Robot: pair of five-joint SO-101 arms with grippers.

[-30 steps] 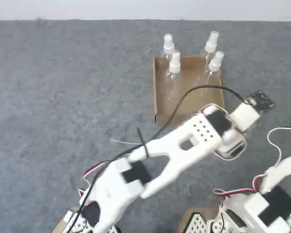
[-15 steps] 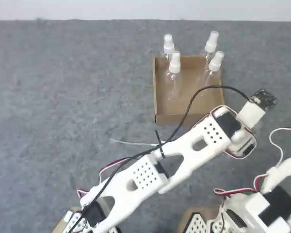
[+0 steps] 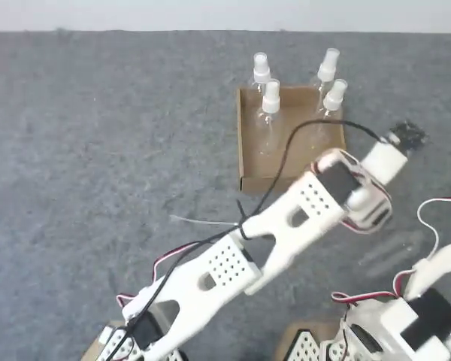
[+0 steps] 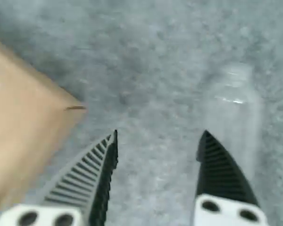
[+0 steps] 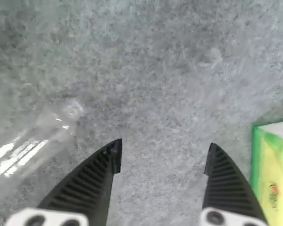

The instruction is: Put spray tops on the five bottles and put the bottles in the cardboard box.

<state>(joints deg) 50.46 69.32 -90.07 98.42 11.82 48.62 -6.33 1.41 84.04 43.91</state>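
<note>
Left wrist view: left claw [image 4: 160, 135] spread wide beside the lying bottle [image 4: 236, 110], moving away from it; right claw [image 5: 165, 143] wide too.

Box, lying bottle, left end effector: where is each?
box [image 3: 255, 183], high view, front wall.
lying bottle [image 4: 236, 108], left wrist view, clear body.
left end effector [image 4: 159, 136], left wrist view, midway between fingertips.

one overhead, two close wrist cameras

We can read no text, number or sign; the green box [image 5: 273, 160] carries a small red mark too blurred to decipher.
</note>
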